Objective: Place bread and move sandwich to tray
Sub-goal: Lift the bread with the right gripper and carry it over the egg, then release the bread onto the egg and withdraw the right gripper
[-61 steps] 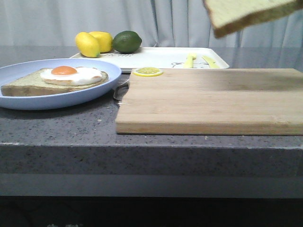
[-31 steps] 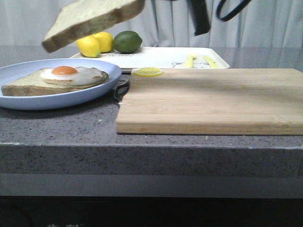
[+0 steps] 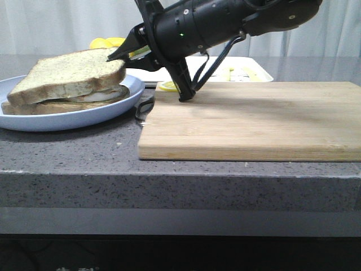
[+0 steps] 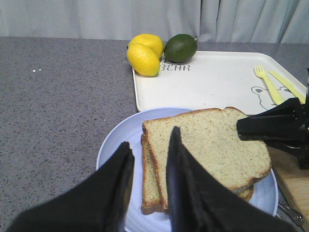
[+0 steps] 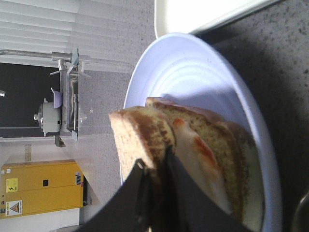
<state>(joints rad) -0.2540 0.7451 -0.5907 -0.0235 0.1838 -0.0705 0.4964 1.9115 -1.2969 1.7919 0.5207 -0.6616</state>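
Observation:
The bread point(image 3: 70, 70) lies on top of the fried egg, tilted a little, on the pale blue plate point(image 3: 34, 121). My right gripper point(image 3: 117, 58) reaches in from the right and is shut on the bread's right edge. The right wrist view shows its fingers point(image 5: 169, 183) pinching the crust of the bread point(image 5: 140, 133), with the egg point(image 5: 193, 145) and the lower slice beneath. My left gripper point(image 4: 151, 140) hovers open and empty over the near side of the plate point(image 4: 116, 145) and the bread point(image 4: 212, 145). The white tray point(image 3: 237, 69) lies behind the plate and also shows in the left wrist view point(image 4: 217, 82).
A wooden cutting board point(image 3: 254, 118) fills the right of the counter, with a lemon slice point(image 3: 167, 86) at its far left corner. Two lemons point(image 4: 145, 55) and a lime point(image 4: 180, 47) sit at the tray's corner. A yellow fork and knife point(image 4: 270, 87) lie on the tray.
The right arm has carried the bread from the upper right across to the left and down onto the egg. The arm now stretches over the board's left end.

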